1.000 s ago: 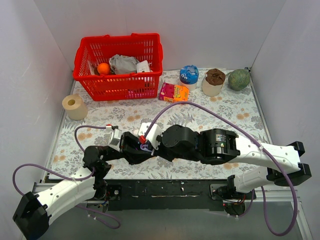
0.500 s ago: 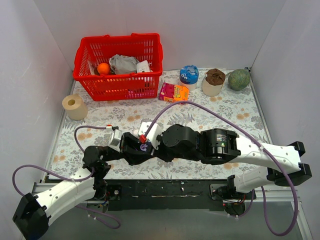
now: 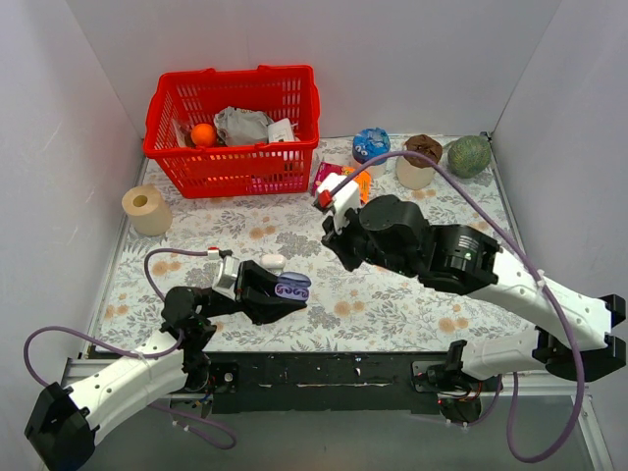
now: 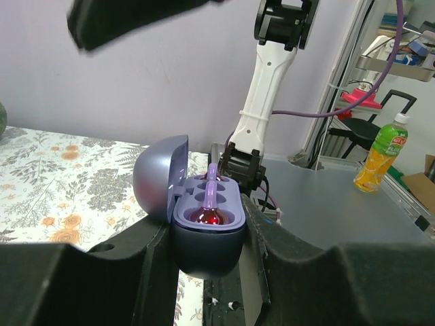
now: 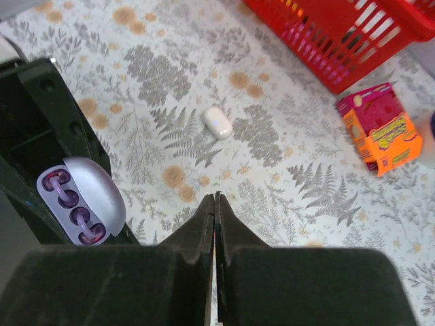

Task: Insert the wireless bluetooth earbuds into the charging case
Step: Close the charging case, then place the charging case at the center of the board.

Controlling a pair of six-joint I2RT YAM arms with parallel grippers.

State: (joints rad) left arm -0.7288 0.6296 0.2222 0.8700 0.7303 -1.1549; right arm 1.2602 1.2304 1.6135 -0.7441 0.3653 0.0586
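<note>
- Earbuds [image 4: 209, 200] appear to sit in the two wells of the charging case [image 3: 291, 287]; its lid stands open, hinged back on one side
- In the left wrist view, pale lilac parts of the buds rise a little above the rim and the near well glows red. I cannot tell whether both buds are pressed fully home
- Left gripper [image 4: 207, 238] has its jaws narrowed onto the body of the case, one on each flank, and holds it off the desk [image 3: 422, 304] with the wells facing up
- Right gripper [image 5: 215, 204] hangs above the desk, well apart from the case, with its jaws pressed together and nothing between them
- A white capsule [image 5: 217, 122] lies on the desk near the left gripper; it is not the case and plays no part
- Step in hand, as I judge it, is the tail of the insertion – both buds are in and only the lid is left to shut
- Next move would call for the right jaws, kept together as a blunt tip, to come back to the case and push its lid shut while the left jaws keep the case level – too hard a push could tip the case in the grip
</note>
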